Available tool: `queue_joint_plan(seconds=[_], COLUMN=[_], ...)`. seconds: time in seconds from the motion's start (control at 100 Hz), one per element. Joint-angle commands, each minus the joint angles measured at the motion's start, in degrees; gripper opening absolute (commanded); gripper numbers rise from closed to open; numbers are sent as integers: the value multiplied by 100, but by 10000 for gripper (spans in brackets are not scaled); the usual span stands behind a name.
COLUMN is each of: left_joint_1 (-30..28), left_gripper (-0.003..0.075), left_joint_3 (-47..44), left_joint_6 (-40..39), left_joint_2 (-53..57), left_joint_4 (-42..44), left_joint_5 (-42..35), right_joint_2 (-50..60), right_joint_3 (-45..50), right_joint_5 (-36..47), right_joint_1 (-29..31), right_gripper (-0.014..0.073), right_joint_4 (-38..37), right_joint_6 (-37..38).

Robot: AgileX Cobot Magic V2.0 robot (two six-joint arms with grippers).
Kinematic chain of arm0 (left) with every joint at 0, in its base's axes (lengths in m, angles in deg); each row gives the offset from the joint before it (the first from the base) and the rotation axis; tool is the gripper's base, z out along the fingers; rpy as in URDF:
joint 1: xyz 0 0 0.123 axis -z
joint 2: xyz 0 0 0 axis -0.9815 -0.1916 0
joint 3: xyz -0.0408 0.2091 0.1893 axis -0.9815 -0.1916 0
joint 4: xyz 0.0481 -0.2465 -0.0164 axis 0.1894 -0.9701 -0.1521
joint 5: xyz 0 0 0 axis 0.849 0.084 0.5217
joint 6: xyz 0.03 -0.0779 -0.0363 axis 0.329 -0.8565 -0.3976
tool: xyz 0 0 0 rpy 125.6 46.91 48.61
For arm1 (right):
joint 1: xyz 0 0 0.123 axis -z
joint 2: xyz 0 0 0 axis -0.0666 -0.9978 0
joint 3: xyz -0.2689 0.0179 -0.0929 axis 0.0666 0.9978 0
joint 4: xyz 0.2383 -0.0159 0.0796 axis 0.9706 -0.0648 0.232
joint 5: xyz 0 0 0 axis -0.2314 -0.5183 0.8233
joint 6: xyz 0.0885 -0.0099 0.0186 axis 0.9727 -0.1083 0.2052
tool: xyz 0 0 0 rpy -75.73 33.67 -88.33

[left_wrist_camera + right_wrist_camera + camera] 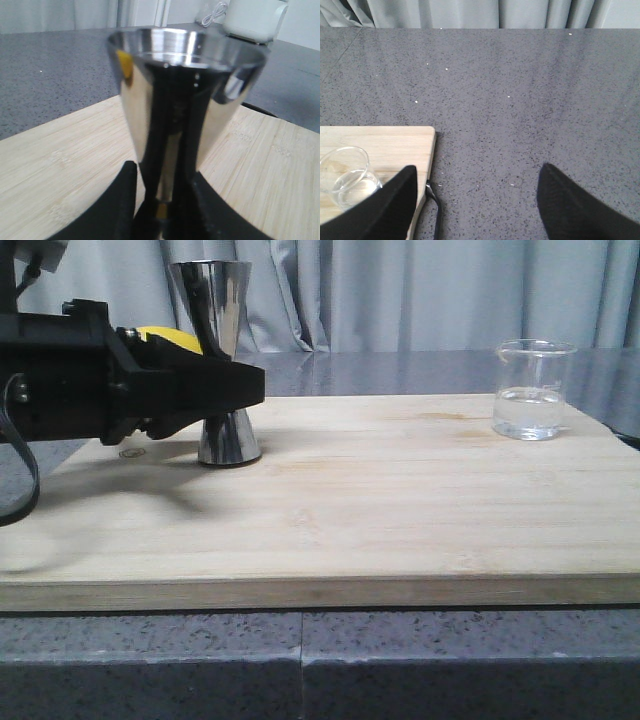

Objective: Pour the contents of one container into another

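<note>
Left gripper (235, 388) clamps jigger (222, 360); beaker (532, 390) holds clear liquid.

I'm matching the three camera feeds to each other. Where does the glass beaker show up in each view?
Front view: the beaker stands upright at the far right of the wooden board, holding clear liquid.
Left wrist view: not in it; the steel jigger fills the frame.
Right wrist view: at the lower left edge, beside the right gripper.
Shared landmark: the wooden board.
</note>
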State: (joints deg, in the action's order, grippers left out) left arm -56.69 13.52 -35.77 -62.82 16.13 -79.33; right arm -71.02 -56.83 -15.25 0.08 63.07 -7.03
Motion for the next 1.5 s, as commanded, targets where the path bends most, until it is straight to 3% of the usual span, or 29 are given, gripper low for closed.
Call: queue_joint_plan(seconds=[0.0,0.13,0.43,1.11,1.49], left_joint_1=[-16,-16,-16,-16,-16], left_gripper=[19,-19,-19,-19,-19], left_joint_3=[115,115,115,717,1149], left_joint_6=[-57,-57,-57,-608,-1332], left_joint_2=[172,172,172,172,172], left_joint_4=[-167,-167,131,647,1136], left_joint_5=[-363,-395,-435,-582,-582], right_joint_2=[-33,-33,-33,-107,-1082], right_joint_3=[-148,-148,-83,2017,2317], right_joint_5=[486,486,594,3442,4869], right_joint_1=[30,30,0,-1574,-1712], right_gripper=[439,439,439,439,440], right_joint_4=[-43,-43,-43,-43,-43], right_joint_6=[-31,-31,-192,-223,-9])
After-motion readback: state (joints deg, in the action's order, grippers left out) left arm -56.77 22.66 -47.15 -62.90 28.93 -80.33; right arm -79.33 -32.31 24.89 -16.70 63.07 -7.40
